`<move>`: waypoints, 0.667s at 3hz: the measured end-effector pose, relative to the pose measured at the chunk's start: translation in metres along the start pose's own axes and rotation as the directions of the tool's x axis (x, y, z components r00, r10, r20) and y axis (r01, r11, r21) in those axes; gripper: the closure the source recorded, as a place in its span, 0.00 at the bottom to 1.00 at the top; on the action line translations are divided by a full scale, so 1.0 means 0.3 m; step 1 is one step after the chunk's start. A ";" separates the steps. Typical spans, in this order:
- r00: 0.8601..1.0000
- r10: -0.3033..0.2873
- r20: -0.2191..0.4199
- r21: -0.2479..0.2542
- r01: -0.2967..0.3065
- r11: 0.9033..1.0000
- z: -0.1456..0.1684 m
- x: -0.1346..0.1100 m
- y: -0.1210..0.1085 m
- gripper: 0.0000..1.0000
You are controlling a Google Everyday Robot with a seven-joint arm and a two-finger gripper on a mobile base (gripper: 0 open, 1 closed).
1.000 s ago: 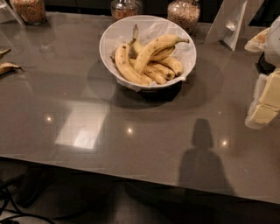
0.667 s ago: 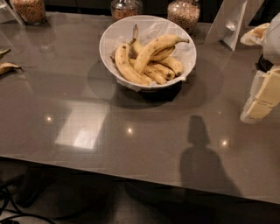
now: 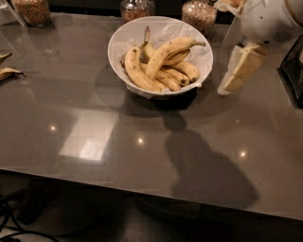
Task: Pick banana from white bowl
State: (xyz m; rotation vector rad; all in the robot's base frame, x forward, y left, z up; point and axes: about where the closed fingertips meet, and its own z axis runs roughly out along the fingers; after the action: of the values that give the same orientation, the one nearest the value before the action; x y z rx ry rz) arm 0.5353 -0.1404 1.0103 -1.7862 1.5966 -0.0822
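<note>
The white bowl (image 3: 124,34) stands at the back middle of the grey table and holds several bananas on a crinkled white liner. The banana (image 3: 166,52), the longest one with a thin dark stem tip pointing right, lies on top of the pile. My gripper (image 3: 233,78) hangs from the white arm at the upper right. It is just to the right of the bowl's rim, above the table, and holds nothing. Its shadow falls on the table in front of the bowl.
Glass jars (image 3: 199,14) with grains stand behind the bowl, and another jar (image 3: 32,9) stands at the back left. A banana piece (image 3: 8,72) lies at the left edge. A dark object (image 3: 293,71) sits at the right edge. The table's front edge (image 3: 142,177) runs across the lower view.
My gripper has moved left, closer to the bowl's right rim, and its shadow has shifted left toward the bowl. The bananas have not moved.
</note>
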 end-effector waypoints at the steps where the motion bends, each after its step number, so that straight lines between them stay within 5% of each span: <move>1: 0.995 -0.089 0.042 -0.002 0.089 0.996 0.110 -0.074 -0.118 0.00; 2: 0.990 -0.142 0.024 -0.041 0.143 0.989 0.240 -0.114 -0.207 0.00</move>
State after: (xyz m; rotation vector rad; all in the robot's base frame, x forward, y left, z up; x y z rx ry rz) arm 0.6152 -0.0788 1.0053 -1.9273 1.4642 -0.0963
